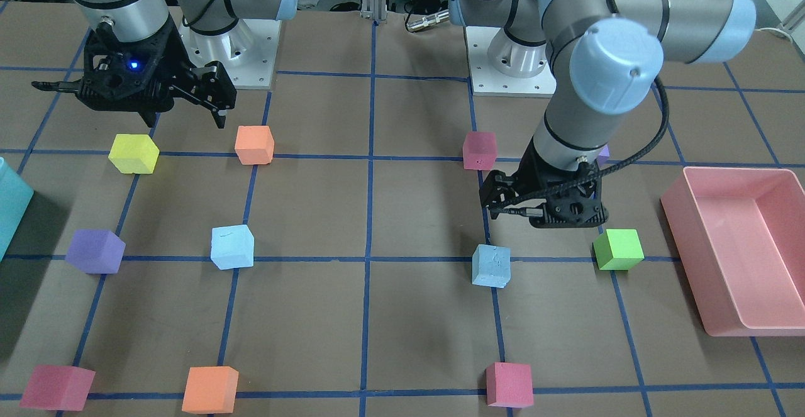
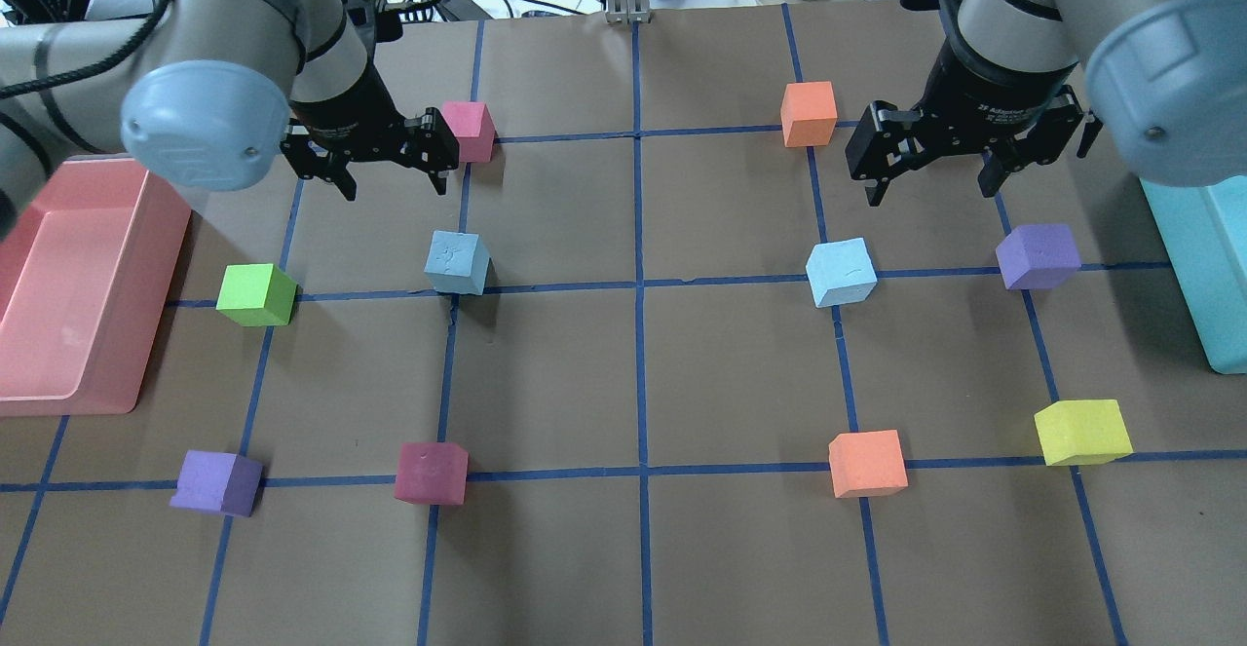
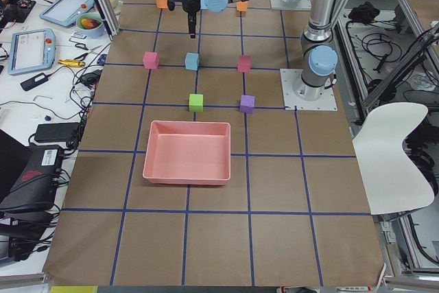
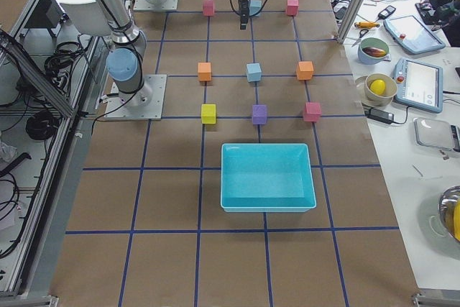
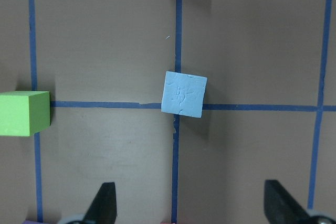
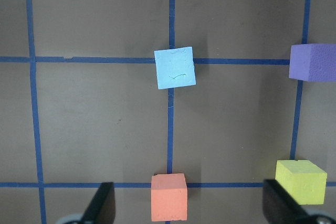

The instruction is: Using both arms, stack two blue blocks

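Two pale blue blocks sit apart on the table's blue grid lines. One blue block (image 2: pixel 457 262) is on the left half; it also shows in the left wrist view (image 5: pixel 183 94). The other blue block (image 2: pixel 841 272) is on the right half; it also shows in the right wrist view (image 6: pixel 175 67). My left gripper (image 2: pixel 392 178) hangs open and empty above the table, beyond and slightly left of the left block. My right gripper (image 2: pixel 930 186) hangs open and empty, on the near side and to the right of the right block. Neither gripper touches a block.
A pink bin (image 2: pixel 78 285) stands at the left edge, a teal bin (image 2: pixel 1208 276) at the right edge. Other cubes lie on the grid: green (image 2: pixel 255 294), pink (image 2: pixel 468 130), orange (image 2: pixel 809 113), purple (image 2: pixel 1038 256), yellow (image 2: pixel 1081 432), orange (image 2: pixel 866 464), maroon (image 2: pixel 431 473), purple (image 2: pixel 216 482), pink.
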Robot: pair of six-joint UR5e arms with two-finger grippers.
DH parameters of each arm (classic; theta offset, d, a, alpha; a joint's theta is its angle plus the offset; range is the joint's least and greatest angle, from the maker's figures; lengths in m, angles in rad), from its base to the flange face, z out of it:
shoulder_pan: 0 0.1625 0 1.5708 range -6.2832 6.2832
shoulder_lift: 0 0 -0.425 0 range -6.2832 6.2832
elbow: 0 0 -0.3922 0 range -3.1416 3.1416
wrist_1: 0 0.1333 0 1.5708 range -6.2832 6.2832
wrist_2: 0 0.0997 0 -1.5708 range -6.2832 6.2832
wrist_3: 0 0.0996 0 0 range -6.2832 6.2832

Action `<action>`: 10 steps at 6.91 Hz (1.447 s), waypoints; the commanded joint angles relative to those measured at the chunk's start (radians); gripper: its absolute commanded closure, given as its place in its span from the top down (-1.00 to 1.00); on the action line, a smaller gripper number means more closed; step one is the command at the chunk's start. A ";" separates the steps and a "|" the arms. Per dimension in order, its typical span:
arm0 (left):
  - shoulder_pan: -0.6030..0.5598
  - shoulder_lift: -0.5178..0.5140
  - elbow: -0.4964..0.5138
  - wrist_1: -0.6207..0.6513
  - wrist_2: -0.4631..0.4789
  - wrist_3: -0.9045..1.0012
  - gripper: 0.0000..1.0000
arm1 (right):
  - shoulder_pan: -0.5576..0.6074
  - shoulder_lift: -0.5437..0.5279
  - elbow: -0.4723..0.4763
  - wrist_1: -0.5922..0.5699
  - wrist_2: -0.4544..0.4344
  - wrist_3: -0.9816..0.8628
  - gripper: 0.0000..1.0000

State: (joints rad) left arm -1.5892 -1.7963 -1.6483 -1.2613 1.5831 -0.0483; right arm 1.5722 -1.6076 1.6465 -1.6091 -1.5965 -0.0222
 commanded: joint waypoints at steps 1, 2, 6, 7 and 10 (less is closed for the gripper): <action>0.000 -0.102 -0.054 0.124 0.000 -0.002 1.00 | -0.004 0.011 0.036 0.003 -0.003 -0.004 1.00; -0.002 -0.129 -0.085 0.184 -0.002 0.001 1.00 | -0.012 0.030 0.073 -0.036 0.003 -0.021 1.00; -0.002 -0.181 -0.100 0.243 -0.002 0.002 1.00 | -0.011 0.194 0.110 -0.192 0.015 -0.030 1.00; -0.002 -0.189 -0.102 0.241 -0.002 0.001 1.00 | -0.011 0.234 0.142 -0.265 0.004 -0.045 1.00; -0.002 -0.215 -0.123 0.267 0.000 0.001 1.00 | -0.011 0.319 0.202 -0.414 0.017 -0.188 1.00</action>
State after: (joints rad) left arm -1.5907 -2.0037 -1.7612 -1.0112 1.5822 -0.0475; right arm 1.5616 -1.3232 1.8345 -1.9942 -1.5846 -0.1844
